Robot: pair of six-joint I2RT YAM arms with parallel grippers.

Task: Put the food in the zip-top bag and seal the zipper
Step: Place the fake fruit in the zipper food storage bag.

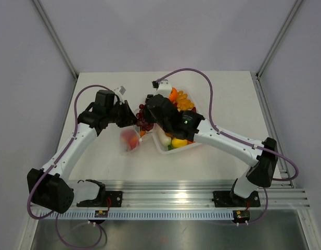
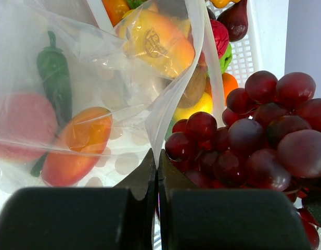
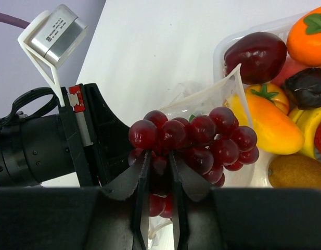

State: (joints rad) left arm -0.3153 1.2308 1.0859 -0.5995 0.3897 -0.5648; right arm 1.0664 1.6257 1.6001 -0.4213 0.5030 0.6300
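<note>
Right gripper is clamping the glossy dark-purple toy grape bunch just at the mouth of the clear crinkly zip-top bag, beside the white plastic tray. Left gripper is pinching the bag's mouth edge between closed fingers. A green toy chilli is lying inside the bag.

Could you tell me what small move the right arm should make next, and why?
Probably ease the right gripper forward to carry the grapes past the rim of the zip-top bag. The grapes are clamped and sit at the mouth, which the left gripper pinches by its edge; they do not look inside yet.
</note>
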